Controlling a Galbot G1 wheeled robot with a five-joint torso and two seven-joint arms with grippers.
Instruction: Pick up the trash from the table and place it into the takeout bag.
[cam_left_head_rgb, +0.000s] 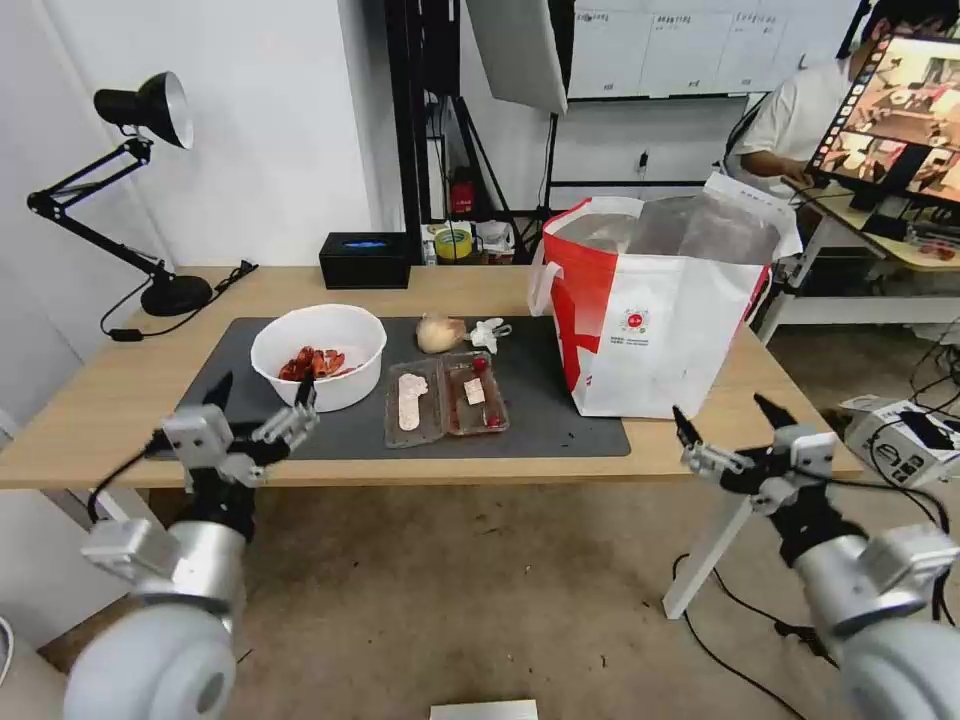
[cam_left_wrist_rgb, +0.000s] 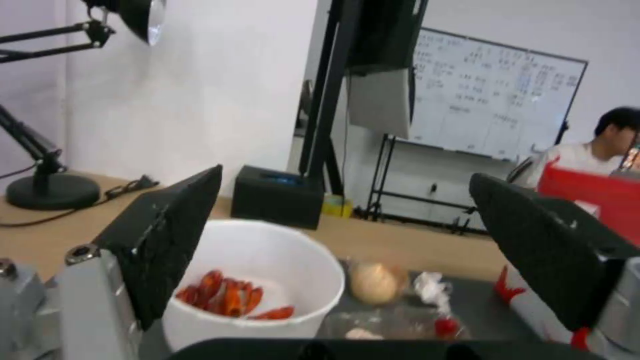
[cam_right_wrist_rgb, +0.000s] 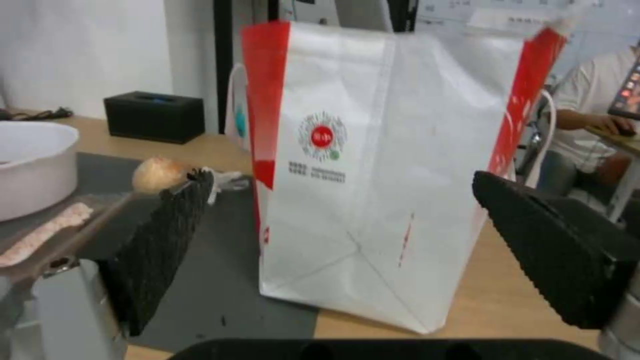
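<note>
We hold the left gripper (cam_left_head_rgb: 262, 395) near the bowl (cam_left_head_rgb: 320, 355), right gripper (cam_left_head_rgb: 730, 420) near the bag (cam_left_head_rgb: 660, 320); all jaws released. No trash is bagged; we judge the bowl needs grasping next.

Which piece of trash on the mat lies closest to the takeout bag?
The small white plastic scrap, beside the tan paper wad; the bowl and clear tray sit farther from the takeout bag.

white bowl (cam_left_head_rgb: 318, 355) of red shells, smeared clear tray (cam_left_head_rgb: 445, 398), paper wad (cam_left_head_rgb: 439, 332), upright takeout bag (cam_left_head_rgb: 655, 315)
</note>
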